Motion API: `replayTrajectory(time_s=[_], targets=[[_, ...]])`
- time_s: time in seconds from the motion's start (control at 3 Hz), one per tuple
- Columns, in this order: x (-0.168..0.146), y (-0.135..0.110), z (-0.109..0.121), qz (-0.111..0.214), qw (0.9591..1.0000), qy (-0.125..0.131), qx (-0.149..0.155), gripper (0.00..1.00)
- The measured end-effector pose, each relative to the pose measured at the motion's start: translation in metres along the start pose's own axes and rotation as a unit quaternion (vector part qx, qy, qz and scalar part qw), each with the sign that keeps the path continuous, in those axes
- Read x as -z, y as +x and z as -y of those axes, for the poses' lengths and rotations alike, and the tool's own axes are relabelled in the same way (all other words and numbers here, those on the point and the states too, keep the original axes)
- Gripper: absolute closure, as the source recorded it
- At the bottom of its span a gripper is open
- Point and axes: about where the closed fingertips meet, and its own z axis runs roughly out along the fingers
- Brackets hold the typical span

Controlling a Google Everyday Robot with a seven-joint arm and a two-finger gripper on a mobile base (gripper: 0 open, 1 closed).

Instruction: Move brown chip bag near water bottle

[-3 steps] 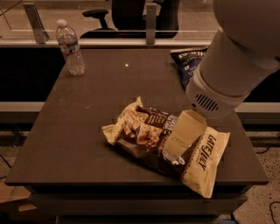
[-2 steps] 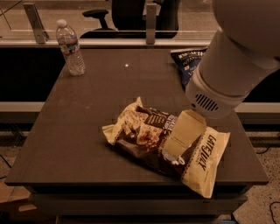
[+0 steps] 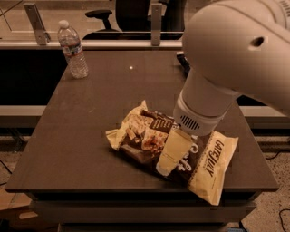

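The brown chip bag [image 3: 145,136] lies flat on the dark table [image 3: 81,136], front right of centre, with its cream-yellow ends pointing left and front right. My gripper [image 3: 166,164] reaches down from the white arm [image 3: 226,63] and hovers open just above the middle of the bag. The water bottle [image 3: 72,50] stands upright at the table's far left corner, well apart from the bag and the gripper.
A sliver of a dark bag [image 3: 183,60] shows at the far right of the table, mostly hidden behind the arm. A rail with metal posts [image 3: 156,22] runs behind the table, and an office chair [image 3: 118,13] stands beyond it.
The upper arm has swung left and toward the camera and now covers most of the dark bag at the far right. The brown bag and the bottle have not moved.
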Motion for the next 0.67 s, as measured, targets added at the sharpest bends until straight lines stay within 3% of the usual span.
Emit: replayTrajectory(time_s=[0.33,0.67], targets=[[-0.023,-0.006,0.001,-0.010,0.9999,-0.009,0.003,0.00],[-0.044,-0.009,0.000,-0.019,0.9995,-0.024,0.007,0.17]])
